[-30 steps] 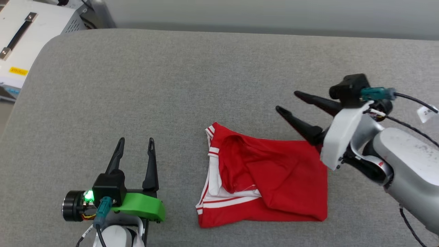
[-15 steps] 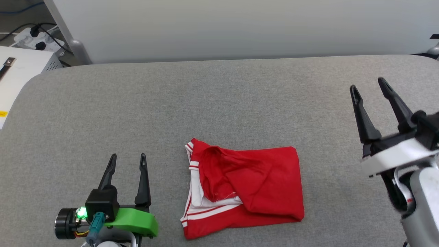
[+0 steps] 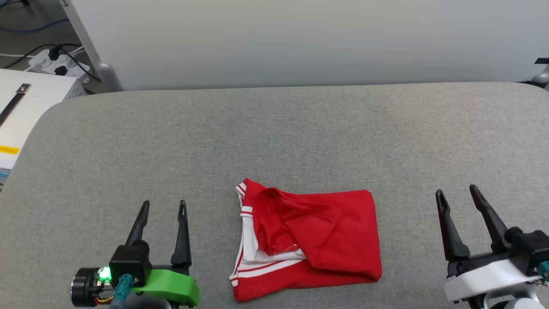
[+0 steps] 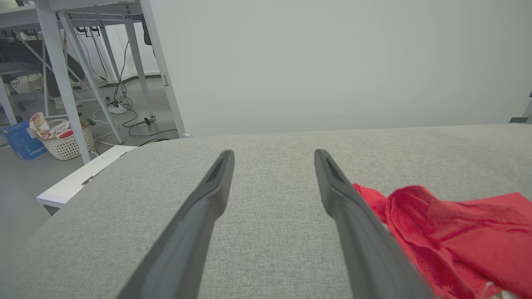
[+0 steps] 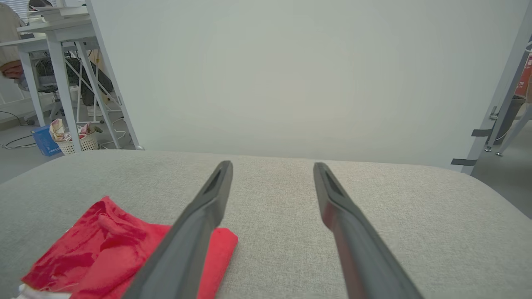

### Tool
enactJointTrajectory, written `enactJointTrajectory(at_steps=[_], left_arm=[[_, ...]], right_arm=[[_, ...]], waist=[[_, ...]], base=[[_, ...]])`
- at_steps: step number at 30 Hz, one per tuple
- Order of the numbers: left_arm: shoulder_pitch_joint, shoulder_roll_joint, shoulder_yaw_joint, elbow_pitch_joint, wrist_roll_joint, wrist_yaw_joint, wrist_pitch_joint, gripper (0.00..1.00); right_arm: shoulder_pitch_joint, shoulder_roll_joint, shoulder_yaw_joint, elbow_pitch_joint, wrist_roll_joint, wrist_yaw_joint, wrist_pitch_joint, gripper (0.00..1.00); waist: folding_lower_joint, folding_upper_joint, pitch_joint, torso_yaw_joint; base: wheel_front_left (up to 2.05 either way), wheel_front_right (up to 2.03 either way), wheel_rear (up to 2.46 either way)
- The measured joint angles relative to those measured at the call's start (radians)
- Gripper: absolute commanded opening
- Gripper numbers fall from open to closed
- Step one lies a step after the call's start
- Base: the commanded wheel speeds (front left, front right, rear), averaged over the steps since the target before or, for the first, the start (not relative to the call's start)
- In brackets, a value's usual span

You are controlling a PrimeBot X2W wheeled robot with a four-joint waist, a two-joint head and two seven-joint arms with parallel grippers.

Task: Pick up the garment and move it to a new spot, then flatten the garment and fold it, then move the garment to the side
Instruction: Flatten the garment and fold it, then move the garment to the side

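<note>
A grey fabric-covered table [image 3: 274, 128] stands before a pale wall [image 3: 300, 43]. The garment [image 3: 326, 240], folded into a rough red rectangle, lies on it between the left gripper [image 3: 164, 204] and the right gripper [image 3: 455, 191], touching neither. Both have their fingers spread and empty.

- Left pincer [image 3: 164, 202]: long dark tapered fingers [image 3: 182, 240], bright green bracket [image 3: 171, 284] behind, green light [image 3: 103, 273] glowing, teal plug [image 3: 123, 284].
- Right pincer [image 3: 455, 189]: white bracket [image 3: 484, 278] behind, black block [image 3: 529, 246].

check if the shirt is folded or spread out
Folded: the shirt lies as a compact block on the grey pad, red layers doubled over, white striped trim showing at its left edge.
</note>
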Motion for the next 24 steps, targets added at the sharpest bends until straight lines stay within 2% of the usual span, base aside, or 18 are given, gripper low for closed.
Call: enactJointTrajectory(at_steps=[7, 13, 20, 24], left_arm=[[0.008, 0.0, -0.003, 0.004, 0.0, 0.0, 0.0, 1.0], [0.008, 0.0, -0.004, 0.009, 0.0, 0.0, 0.0, 1.0], [0.005, -0.001, -0.01, 0.013, 0.0, -0.001, 0.0, 1.0], [0.002, -0.002, -0.012, 0.015, 0.0, -0.001, 0.0, 1.0]], right_arm=[[0.035, 0.022, -0.017, 0.014, -0.001, 0.0, 0.0, 1.0], [0.013, 0.011, -0.021, 0.006, -0.02, 0.0, 0.0, 1.0], [-0.207, -0.1, -0.028, -0.021, 0.01, 0.0, 0.008, 1.0], [-0.334, -0.2, 0.051, -0.024, 0.071, 0.0, 0.133, 1.0]], waist=[[0.0, 0.0, -0.003, 0.014], [0.0, 0.0, 0.001, 0.02], [0.0, 0.0, 0.013, 0.028], [0.0, 0.0, 0.026, 0.038]], base=[[0.0, 0.0, 0.0], [0.0, 0.0, 0.0], [0.0, 0.0, 0.0], [0.0, 0.0, 0.0]])
